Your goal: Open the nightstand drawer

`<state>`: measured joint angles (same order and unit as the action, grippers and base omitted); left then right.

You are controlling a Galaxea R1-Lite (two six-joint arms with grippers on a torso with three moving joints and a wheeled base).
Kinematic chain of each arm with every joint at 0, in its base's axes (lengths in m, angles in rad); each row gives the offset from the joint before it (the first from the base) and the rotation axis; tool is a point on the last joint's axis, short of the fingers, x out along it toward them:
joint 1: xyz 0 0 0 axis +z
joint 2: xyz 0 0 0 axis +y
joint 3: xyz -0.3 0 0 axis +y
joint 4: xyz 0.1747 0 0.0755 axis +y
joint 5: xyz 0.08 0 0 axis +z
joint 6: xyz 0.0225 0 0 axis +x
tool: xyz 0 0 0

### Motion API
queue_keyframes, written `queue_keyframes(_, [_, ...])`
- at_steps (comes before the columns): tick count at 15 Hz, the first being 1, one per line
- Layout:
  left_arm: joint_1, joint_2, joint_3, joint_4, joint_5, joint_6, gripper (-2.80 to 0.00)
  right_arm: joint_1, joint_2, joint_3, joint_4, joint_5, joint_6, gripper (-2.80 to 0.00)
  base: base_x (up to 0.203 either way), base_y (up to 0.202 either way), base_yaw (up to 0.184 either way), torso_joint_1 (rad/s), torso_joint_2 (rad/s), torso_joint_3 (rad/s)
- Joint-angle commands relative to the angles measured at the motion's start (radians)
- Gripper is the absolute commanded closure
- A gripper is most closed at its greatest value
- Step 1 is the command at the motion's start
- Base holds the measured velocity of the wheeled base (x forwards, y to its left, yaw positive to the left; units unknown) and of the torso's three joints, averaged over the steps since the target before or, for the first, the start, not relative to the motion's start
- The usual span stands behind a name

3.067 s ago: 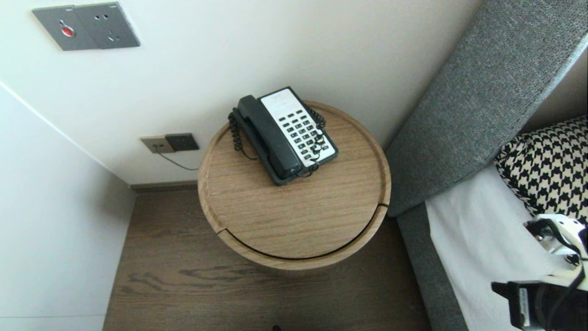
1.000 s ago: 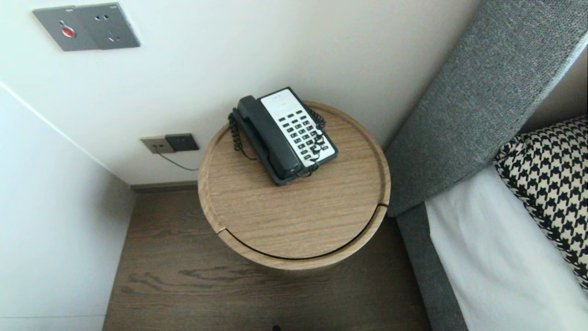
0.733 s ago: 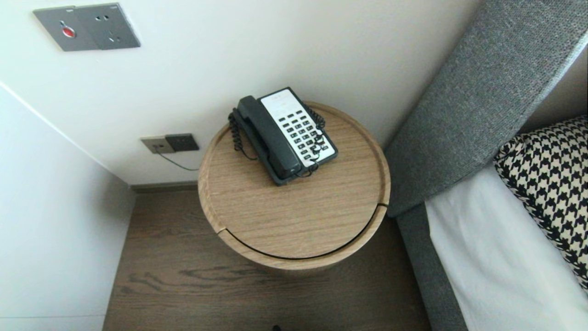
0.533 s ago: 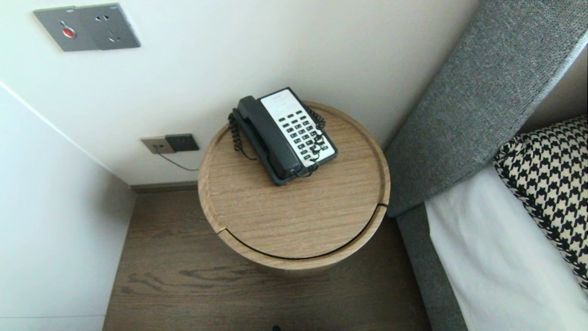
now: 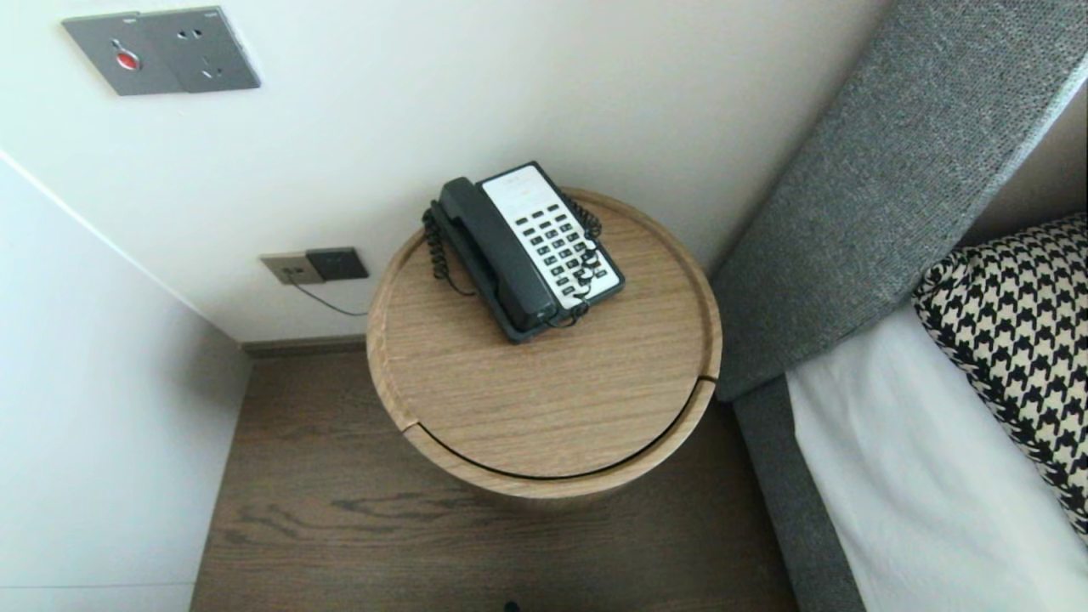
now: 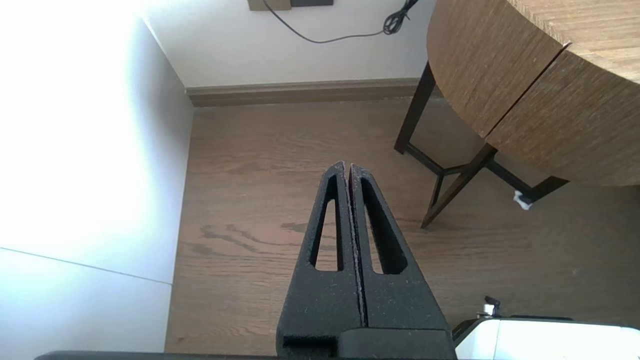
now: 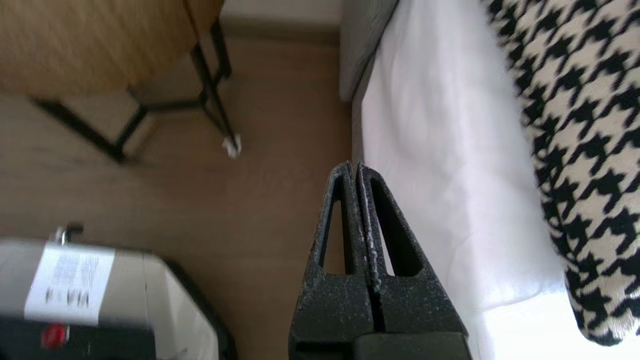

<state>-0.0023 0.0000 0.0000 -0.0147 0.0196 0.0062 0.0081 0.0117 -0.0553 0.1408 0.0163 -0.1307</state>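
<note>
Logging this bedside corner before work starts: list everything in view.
telephone: one, black with white keypad, back of the side table
side table: one, round light wood, between wall and bed
wall panel: one, grey with red button, high on the wall
wall sockets: two, beige and dark, low on the wall
headboard: one, grey fabric, right of the table
bed sheet: one, white, far right
pillow: one, black-and-white houndstooth, on the sheet
floor: one, brown wood, under the table
left gripper: one, black, shut, empty, above the floor beside the table
right gripper: one, black, shut, empty, above the bed sheet's edge
</note>
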Motion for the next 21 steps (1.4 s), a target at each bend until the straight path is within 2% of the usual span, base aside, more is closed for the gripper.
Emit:
queue_keyframes(1, [0.001, 0.000, 0.000, -0.001, 0.000, 0.000, 0.00, 0.001, -0.017, 0.043, -0.110, -0.003, 0.045, 0.00, 0.000, 0.000, 0.000, 0.000, 0.00, 0.000])
queue_keyframes(2, [-0.001, 0.000, 0.000, 0.000, 0.000, 0.000, 0.00, 0.001, -0.017, 0.055, -0.139, -0.004, 0.073, 0.00, 0.000, 0.000, 0.000, 0.000, 0.00, 0.000])
queue_keyframes(8, [-0.001, 0.000, 0.000, -0.001, 0.000, 0.000, 0.00, 0.001, -0.018, 0.054, -0.139, -0.004, 0.101, 0.00, 0.000, 0.000, 0.000, 0.000, 0.00, 0.000])
queue_keyframes(21, [-0.001, 0.000, 0.000, -0.001, -0.001, 0.009, 0.00, 0.001, -0.016, 0.054, -0.139, -0.004, 0.103, 0.00, 0.000, 0.000, 0.000, 0.000, 0.00, 0.000])
